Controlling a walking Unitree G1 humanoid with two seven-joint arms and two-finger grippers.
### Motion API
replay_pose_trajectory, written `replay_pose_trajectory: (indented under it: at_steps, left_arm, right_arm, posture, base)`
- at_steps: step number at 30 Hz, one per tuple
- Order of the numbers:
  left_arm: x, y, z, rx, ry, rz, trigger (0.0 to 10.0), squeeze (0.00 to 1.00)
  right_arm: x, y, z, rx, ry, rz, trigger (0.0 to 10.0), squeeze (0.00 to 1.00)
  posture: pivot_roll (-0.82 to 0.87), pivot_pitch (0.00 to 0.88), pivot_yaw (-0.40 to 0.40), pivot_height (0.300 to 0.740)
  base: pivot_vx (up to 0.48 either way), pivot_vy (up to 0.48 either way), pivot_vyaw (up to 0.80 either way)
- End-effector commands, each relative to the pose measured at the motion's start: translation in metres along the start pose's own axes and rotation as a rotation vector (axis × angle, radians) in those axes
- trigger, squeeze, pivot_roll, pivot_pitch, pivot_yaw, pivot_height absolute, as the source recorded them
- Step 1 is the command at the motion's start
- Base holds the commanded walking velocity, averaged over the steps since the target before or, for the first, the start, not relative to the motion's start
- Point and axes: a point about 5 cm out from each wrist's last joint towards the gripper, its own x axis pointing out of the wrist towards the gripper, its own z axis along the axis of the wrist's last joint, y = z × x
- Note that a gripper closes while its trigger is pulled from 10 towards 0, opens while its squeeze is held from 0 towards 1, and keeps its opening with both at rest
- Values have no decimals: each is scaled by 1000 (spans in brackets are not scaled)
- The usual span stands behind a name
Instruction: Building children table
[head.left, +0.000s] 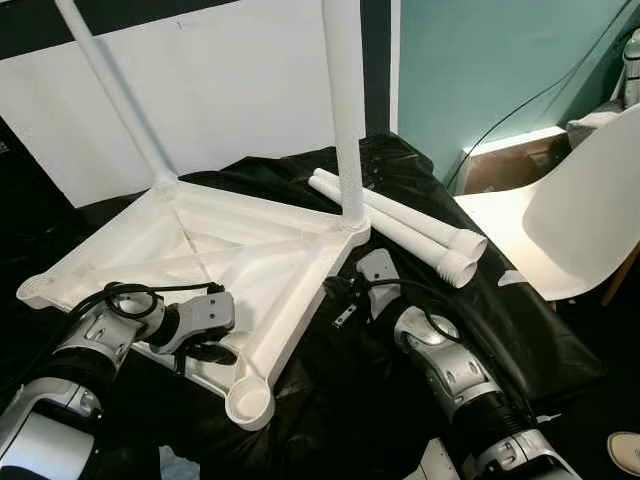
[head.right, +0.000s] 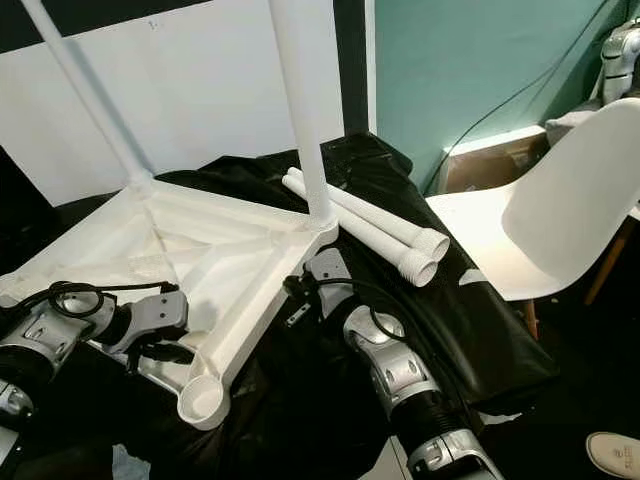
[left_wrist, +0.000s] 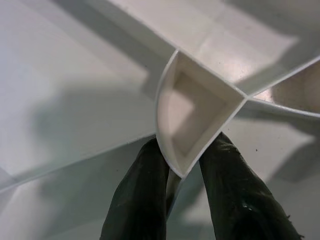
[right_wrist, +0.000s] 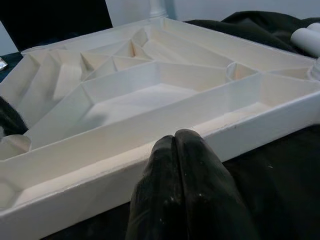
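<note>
A white children's tabletop (head.left: 262, 262) lies upside down on a black cloth. Two white legs stand upright in its corners, one at the far left (head.left: 115, 90) and one at the right (head.left: 345, 110). Two loose legs (head.left: 410, 225) lie side by side on the cloth to the right. The near corner socket (head.left: 250, 402) is empty. My left gripper (head.left: 208, 351) is at the tabletop's near edge, its fingers (left_wrist: 140, 200) shut on an inner rib (left_wrist: 195, 110). My right gripper (right_wrist: 175, 142) is shut, its tips against the outer rim (right_wrist: 250, 135) below the right leg.
A white chair (head.left: 570, 220) stands close on the right, beside the cloth-covered surface (head.left: 520, 340). A white panel and a teal wall (head.left: 480, 70) rise behind. A shoe (head.left: 625, 450) shows at the lower right on the floor.
</note>
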Motion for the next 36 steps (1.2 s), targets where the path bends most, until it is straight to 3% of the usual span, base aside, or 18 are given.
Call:
replay_pose_trajectory:
  at_steps: [1, 8, 18, 30, 36]
  left_arm:
    - [10, -2, -23, -248, -21, 155, 0, 0]
    - [9, 9, -29, -313, 40, 299, 0, 0]
    - [4, 17, -32, -350, 71, 405, 0, 0]
    - [2, 31, -29, -465, 40, 615, 0, 0]
    - [-1, 39, -23, -566, -38, 708, 0, 0]
  right_arm:
    - [0, 4, -1, 6, 9, 11, 10000, 0]
    - [0, 5, -3, 12, 10, 5, 10000, 0]
    - [0, 6, -3, 18, 10, 4, 10000, 0]
    - [0, 7, -2, 21, 10, 7, 10000, 0]
    - [-1, 6, -2, 23, 10, 4, 10000, 0]
  posture:
    - [44, 0, 69, 740]
    - [41, 0, 78, 740]
    - [45, 0, 76, 740]
    - [48, 0, 75, 740]
    - [46, 0, 79, 740]
  base:
    - [0, 0, 0]
    - [0, 0, 0]
    - [0, 0, 0]
    - [0, 0, 0]
    - [0, 0, 0]
